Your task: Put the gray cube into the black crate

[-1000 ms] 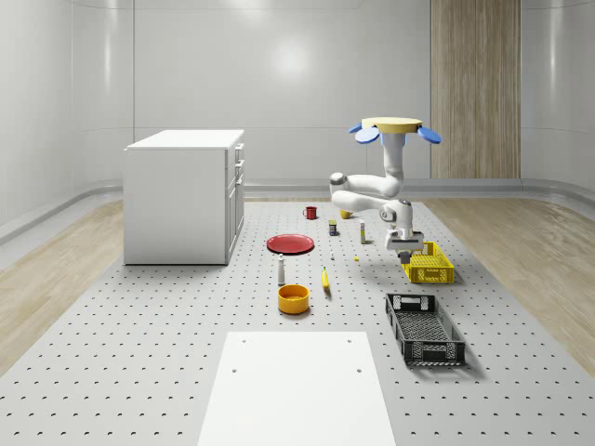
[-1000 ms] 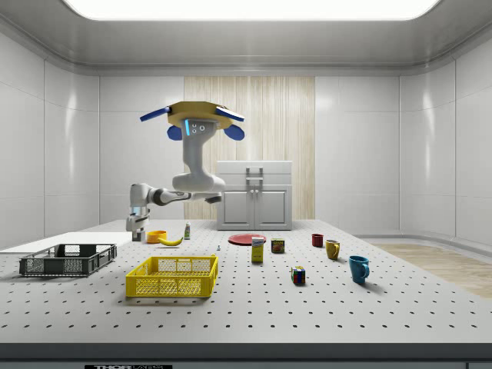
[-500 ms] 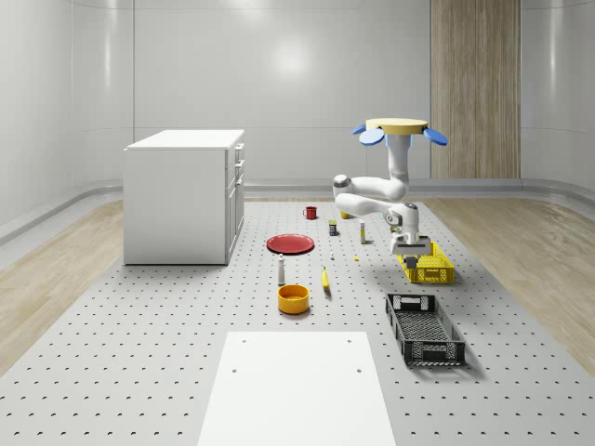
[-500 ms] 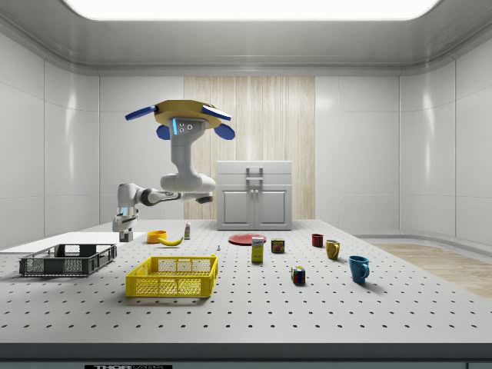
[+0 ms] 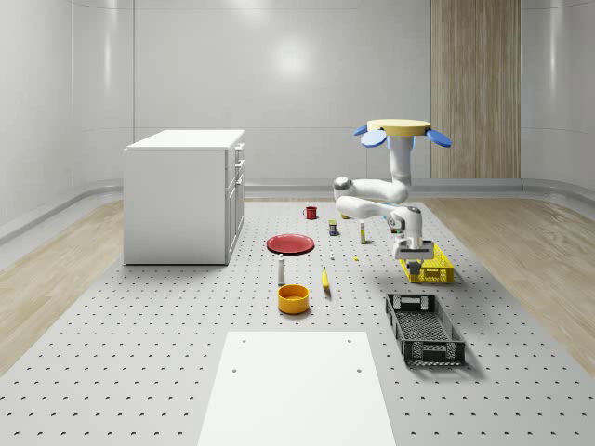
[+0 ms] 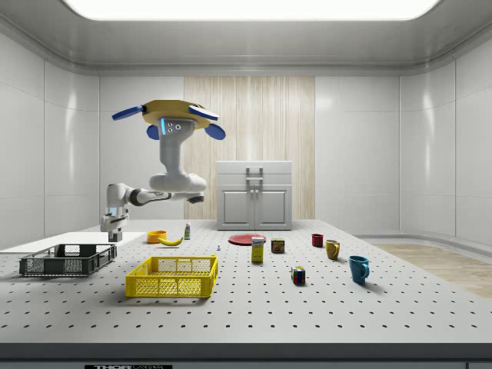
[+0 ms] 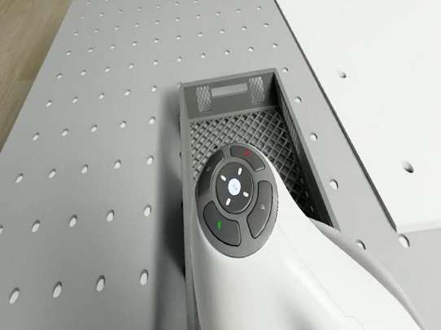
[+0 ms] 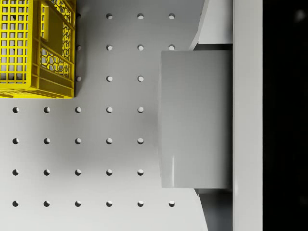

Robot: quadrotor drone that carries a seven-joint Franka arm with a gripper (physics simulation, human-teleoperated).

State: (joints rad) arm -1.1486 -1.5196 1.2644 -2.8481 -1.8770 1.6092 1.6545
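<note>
A ceiling panel (image 6: 254, 8) is lighting my scene evenly and brightly; glare is showing on the back wall (image 5: 293, 60), and the shadows are falling soft.

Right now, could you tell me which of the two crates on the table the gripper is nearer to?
The black crate. The gripper, shut on the gray cube, hangs by that crate's far end, while the yellow crate lies further from the camera.
</note>
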